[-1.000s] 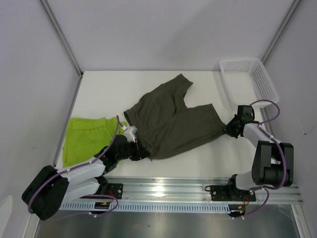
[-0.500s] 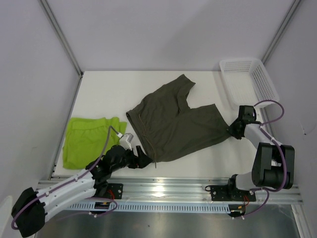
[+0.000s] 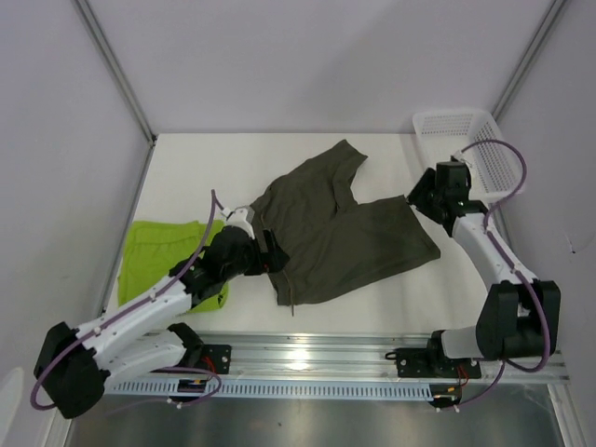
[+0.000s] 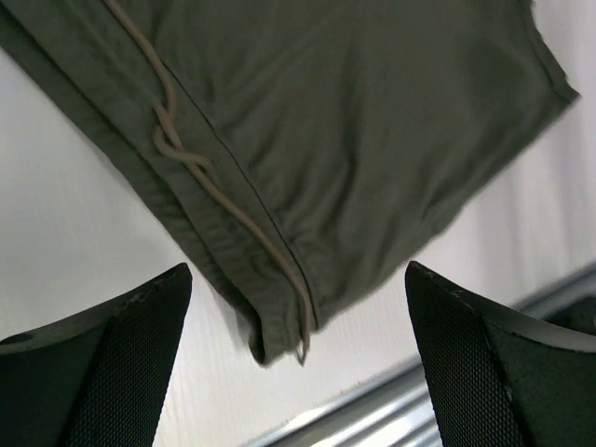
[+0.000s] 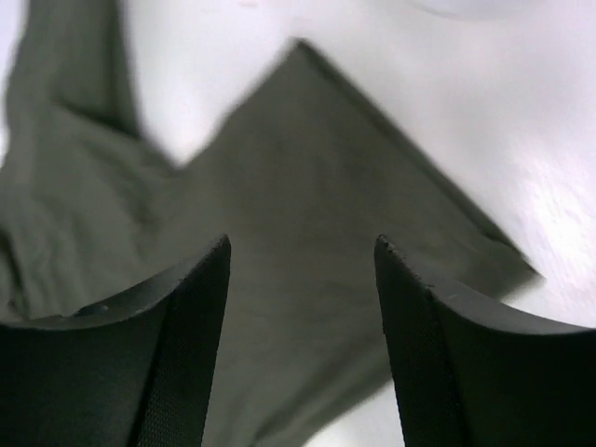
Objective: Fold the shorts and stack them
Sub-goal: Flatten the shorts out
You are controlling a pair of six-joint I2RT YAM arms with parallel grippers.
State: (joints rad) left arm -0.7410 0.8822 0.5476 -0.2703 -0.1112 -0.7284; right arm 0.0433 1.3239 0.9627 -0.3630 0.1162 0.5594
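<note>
Olive-grey shorts [image 3: 335,228] lie flat in the middle, lime green shorts [image 3: 154,251] sit off to the left, and with our left gripper [image 3: 272,259] and right gripper [image 3: 417,197] both gaping, empty, over the dark cloth, we risk snagging that loose drawstring [image 4: 186,158] or pinching only one layer, skewing the fold.

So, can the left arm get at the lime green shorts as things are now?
Probably yes. The lime green shorts lie flat with nothing on them, near the left gripper, which hangs open and empty over the olive shorts.
</note>
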